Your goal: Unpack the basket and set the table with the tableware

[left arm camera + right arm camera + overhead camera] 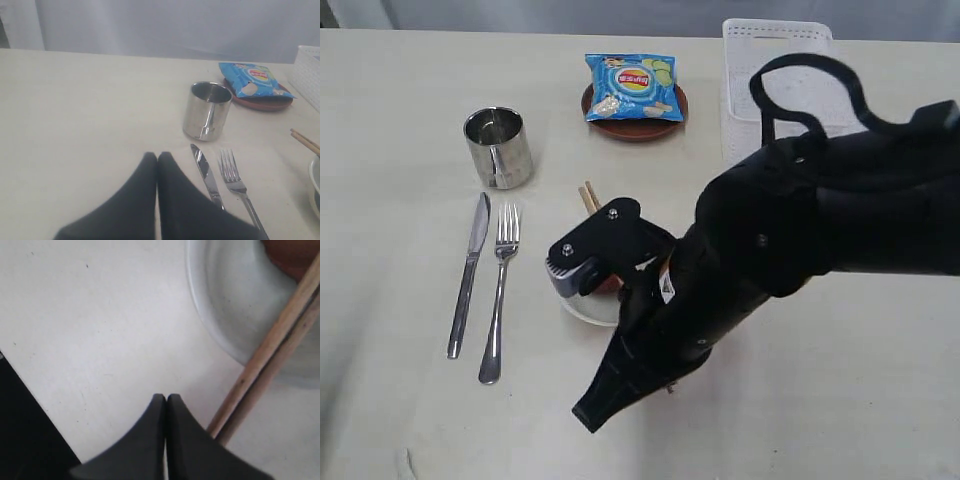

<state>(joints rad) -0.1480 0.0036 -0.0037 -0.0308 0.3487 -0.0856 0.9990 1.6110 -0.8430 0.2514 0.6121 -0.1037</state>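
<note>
On the table (390,200) a steel mug (498,148) stands above a knife (468,275) and fork (498,295) lying side by side. The cream bowl (582,309) is mostly hidden under my right arm. Wooden chopsticks (270,355) lie across the bowl (240,305), and a reddish-brown spoon (295,255) rests inside it. My right gripper (166,397) is shut and empty, just beside the chopsticks' near ends. My left gripper (157,156) is shut and empty over bare table, near the knife (205,172). The brown plate (632,131) sits at the back. The white basket (750,60) stands back right.
A blue chip bag (632,88) lies on the brown plate. My right arm (790,240) reaches across the middle from the right and covers much of the table there. The left arm does not show in the exterior view.
</note>
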